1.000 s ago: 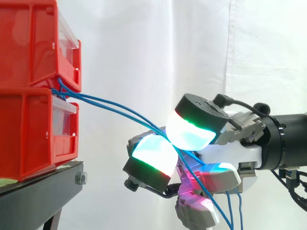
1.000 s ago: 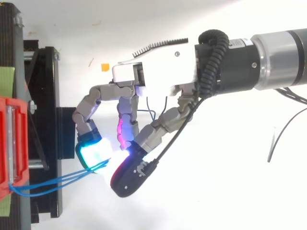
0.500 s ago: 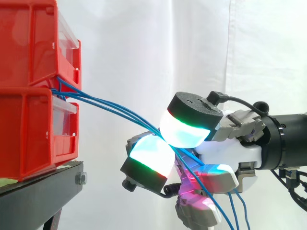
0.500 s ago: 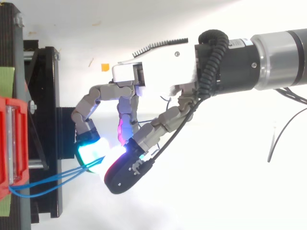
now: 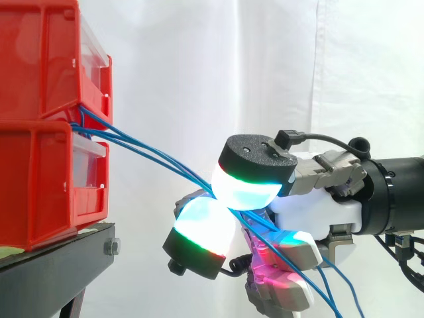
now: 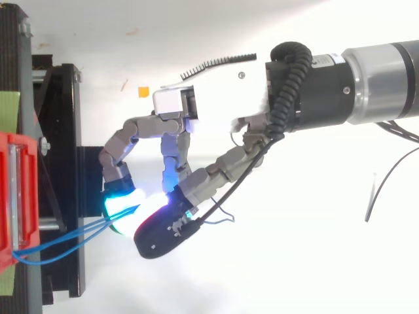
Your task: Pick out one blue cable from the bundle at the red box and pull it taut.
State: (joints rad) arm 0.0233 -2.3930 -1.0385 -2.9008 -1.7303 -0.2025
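Observation:
Several thin blue cables [image 5: 159, 158] run from the gap between the stacked red boxes [image 5: 46, 119] down to the right into my hand [image 5: 311, 212]. The thumb and a finger, pads [image 5: 246, 189] glowing white and green, are curled together and pinch the cables between them. From above, the cables [image 6: 62, 239] leave the red box [image 6: 14, 196] at the left edge and slant up to my hand [image 6: 216, 108], where the glowing cyan fingertips [image 6: 121, 204] meet. Below the pinch the cables hang slack to the lower right.
The red boxes stand on a black stand [image 5: 59, 262] at the left. A white curtain [image 5: 218, 66] hangs behind. Loose black wires [image 6: 386, 170] lie on the white floor at the right in the top view.
The thumb pad has slid left and down along the cables, closing tighter against the finger pad. The cable stretch toward the boxes looks straighter. The arm has barely moved.

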